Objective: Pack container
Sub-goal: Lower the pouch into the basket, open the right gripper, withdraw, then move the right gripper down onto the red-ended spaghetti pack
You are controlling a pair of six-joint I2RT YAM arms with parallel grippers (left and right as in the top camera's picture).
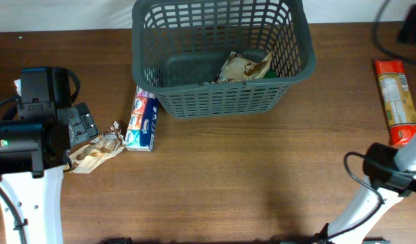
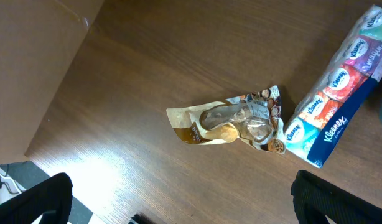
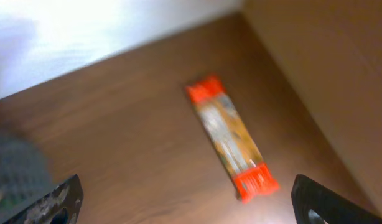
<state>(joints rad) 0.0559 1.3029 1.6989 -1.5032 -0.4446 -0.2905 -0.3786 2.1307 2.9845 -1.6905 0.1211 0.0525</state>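
Dark brown wood makes up the table [image 1: 215, 183], with a white wall behind its far edge. At the middle of the far edge stands the grey basket [image 1: 221, 102], upright, with slotted sides. A crumpled brown and gold wrapper [image 1: 243, 66] lies on its floor toward the right side, with something green just beside it that is too hidden to make out. A tissue pack [image 1: 141, 122] lies flat on the table, touching or nearly touching the basket's near left corner. Just left of it, toward the left edge, lies a crumpled gold snack bag [image 2: 231, 123], its end meeting the tissue pack. The left claw [image 2: 178, 183] hangs above this bag with its two fingers [image 2: 51, 199] spread wide apart, holding nothing. Near the right edge, well apart from the basket, an orange pasta packet [image 1: 395, 102] lies lengthwise. The right claw [image 3: 186, 186] is over the table near that packet, fingers also wide apart and empty, though its own view is blurred. The right arm rises from the near right corner.
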